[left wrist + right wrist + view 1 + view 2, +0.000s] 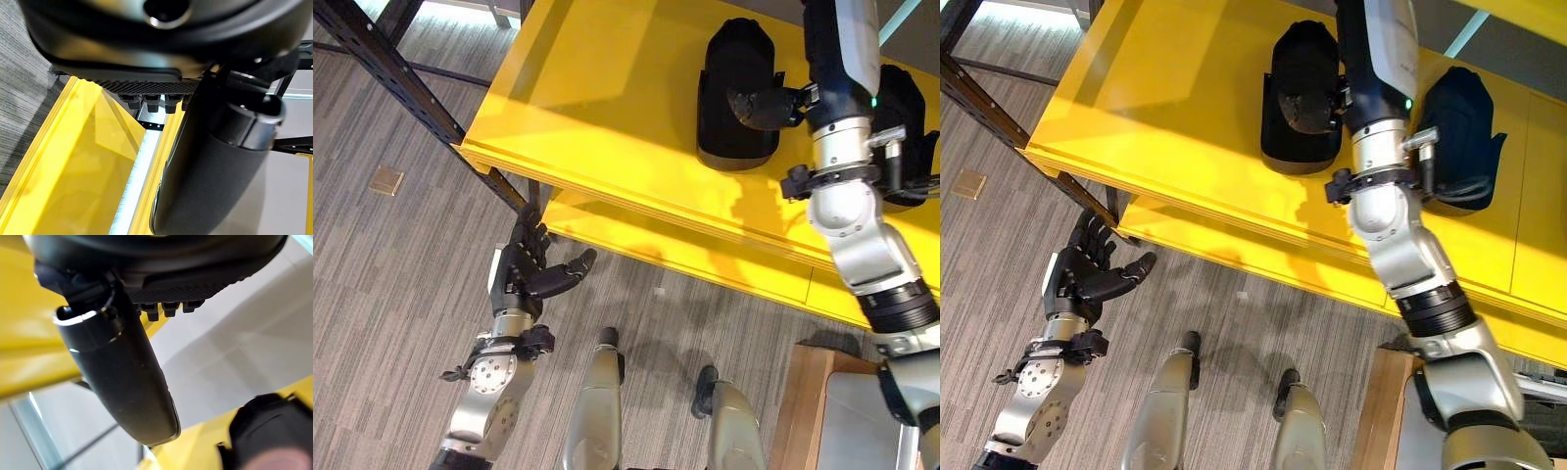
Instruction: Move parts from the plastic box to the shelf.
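Two black padded parts lie on the top board of the yellow shelf (607,108): one part (729,59) in the middle, the other part (1464,127) further right. My right hand (1371,39) reaches over the shelf between them. Its fingers are straight and its thumb (759,106) points toward the middle part. The right wrist view shows the thumb (122,372) free of anything, with a black part (266,431) beyond it. My left hand (524,269) hangs open and empty over the floor, just in front of the shelf's lower board (705,255).
A grey container (857,421) sits on a wooden stand (803,392) at the lower right. A black steel rack post (391,73) runs diagonally at the upper left. A small square plate (386,180) lies in the striped floor.
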Controlling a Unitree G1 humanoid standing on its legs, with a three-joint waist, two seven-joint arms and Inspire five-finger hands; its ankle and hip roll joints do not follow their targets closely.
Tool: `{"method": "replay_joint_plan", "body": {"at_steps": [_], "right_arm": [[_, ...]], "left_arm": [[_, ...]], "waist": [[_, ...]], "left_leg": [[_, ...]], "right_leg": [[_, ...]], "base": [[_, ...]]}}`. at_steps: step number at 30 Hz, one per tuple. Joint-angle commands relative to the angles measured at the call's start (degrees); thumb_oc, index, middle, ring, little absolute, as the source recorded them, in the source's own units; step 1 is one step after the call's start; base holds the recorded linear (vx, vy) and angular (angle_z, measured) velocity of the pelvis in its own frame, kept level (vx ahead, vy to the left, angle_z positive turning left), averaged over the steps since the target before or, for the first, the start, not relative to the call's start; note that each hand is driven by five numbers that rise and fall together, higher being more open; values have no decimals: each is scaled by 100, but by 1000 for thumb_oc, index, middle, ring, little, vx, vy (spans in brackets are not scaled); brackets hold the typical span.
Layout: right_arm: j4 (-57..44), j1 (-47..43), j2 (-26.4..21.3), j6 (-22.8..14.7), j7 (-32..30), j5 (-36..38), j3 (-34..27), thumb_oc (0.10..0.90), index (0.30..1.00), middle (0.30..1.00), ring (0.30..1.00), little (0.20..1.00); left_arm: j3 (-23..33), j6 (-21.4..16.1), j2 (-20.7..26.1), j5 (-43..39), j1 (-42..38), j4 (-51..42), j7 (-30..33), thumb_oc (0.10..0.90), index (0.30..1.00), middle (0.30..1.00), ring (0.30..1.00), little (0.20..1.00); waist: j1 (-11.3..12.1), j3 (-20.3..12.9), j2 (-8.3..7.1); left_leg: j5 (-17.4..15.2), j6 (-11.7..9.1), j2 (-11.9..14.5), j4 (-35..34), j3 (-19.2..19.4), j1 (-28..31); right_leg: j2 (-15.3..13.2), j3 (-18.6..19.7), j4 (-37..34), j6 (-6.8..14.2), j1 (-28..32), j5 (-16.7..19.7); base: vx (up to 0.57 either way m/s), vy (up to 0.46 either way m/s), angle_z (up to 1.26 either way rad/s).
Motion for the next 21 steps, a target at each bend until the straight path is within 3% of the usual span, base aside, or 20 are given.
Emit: {"method": "replay_joint_plan", "body": {"at_steps": [1,6,12,21], "right_arm": [[-182,-785,-379,-359,-65,-92,-21,900,1000,1000,1000,1000],[8,-874,-807,-365,103,-33,183,900,1000,1000,1000,1000],[415,-1147,-991,-308,249,21,511,900,1000,1000,1000,1000],[1156,-1622,-776,-249,212,124,898,900,1000,1000,1000,1000]], "left_arm": [[304,-519,263,77,163,-908,-200,900,1000,1000,1000,1000],[343,-532,266,72,215,-894,-235,900,1000,1000,1000,1000],[381,-530,295,70,254,-940,-250,900,1000,1000,1000,1000],[409,-586,329,58,242,-936,-222,900,1000,1000,1000,1000]], "waist": [[-34,-581,-72],[-43,-566,-101],[-23,-541,-105],[36,-484,-66]], "left_leg": [[-23,-248,788,-308,-34,331],[-41,-273,815,-313,-29,372],[-1,-284,825,-367,-27,403],[39,-288,790,-394,-32,368]], "right_leg": [[-60,225,-75,-99,435,-86],[-58,230,-46,-93,446,-127],[-50,210,-65,-95,461,-118],[-70,174,-70,-96,454,-96]], "base": [[0,0,0],[0,0,0],[0,0,0],[0,0,0]]}}
